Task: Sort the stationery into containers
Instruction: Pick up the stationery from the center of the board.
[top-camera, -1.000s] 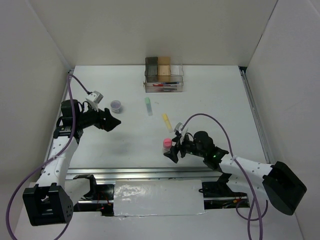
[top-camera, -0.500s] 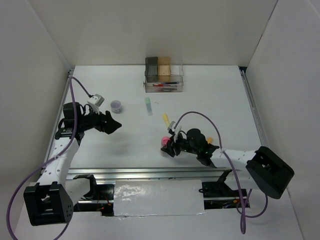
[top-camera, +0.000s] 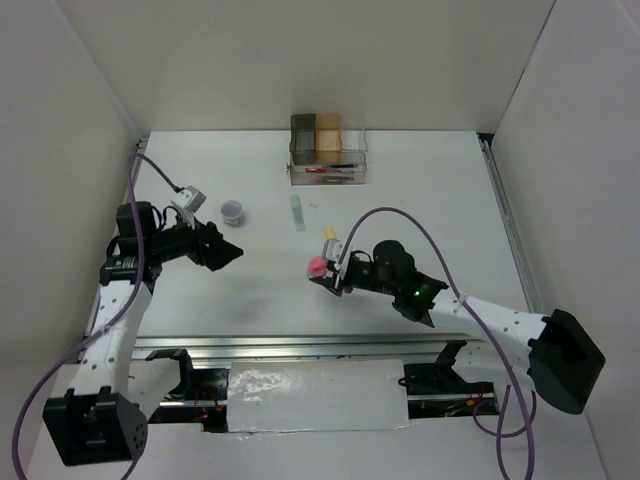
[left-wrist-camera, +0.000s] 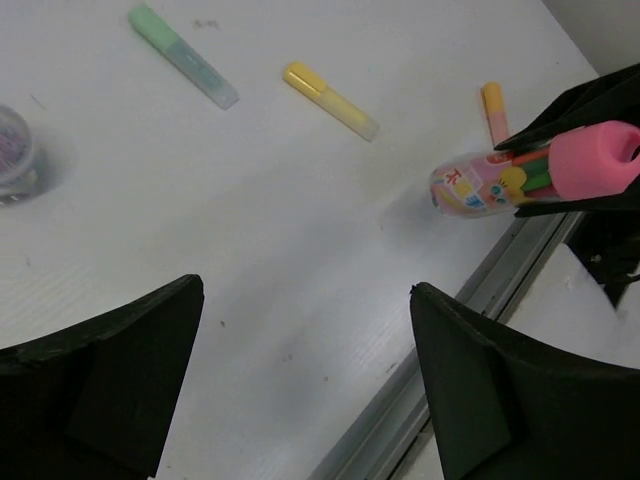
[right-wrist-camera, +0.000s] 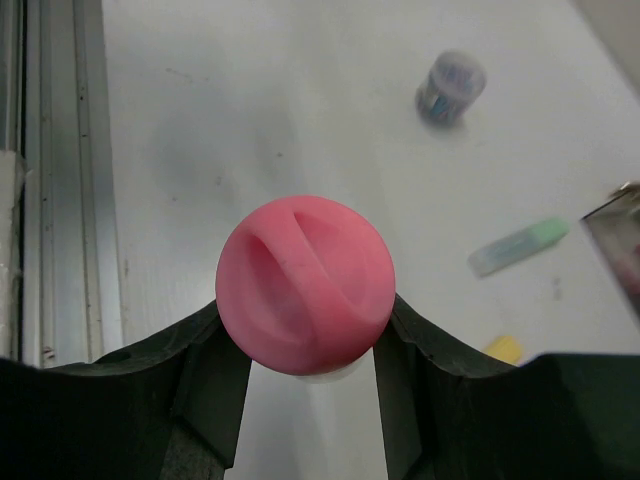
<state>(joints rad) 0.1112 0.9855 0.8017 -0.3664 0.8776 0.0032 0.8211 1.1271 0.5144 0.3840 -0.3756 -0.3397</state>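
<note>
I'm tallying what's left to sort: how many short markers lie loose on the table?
3. The green marker lies farthest back, the yellow marker nearer, the orange marker beside the right arm. Others may hide under that arm.

**Operator:** What is on the surface?

**Inspector:** Your white table carries seven items. At the far edge, around the middle, you have a dark grey box and a tan box joined side by side. A low clear tray sits against their near side.

**Operator:** And the loose pieces?

**Inspector:** You have a purple round pot standing left of centre. A green marker lies just to its right, apart from it. A yellow marker lies nearer the middle. An orange marker lies beyond that, towards the right. None of the four touches another.
</note>
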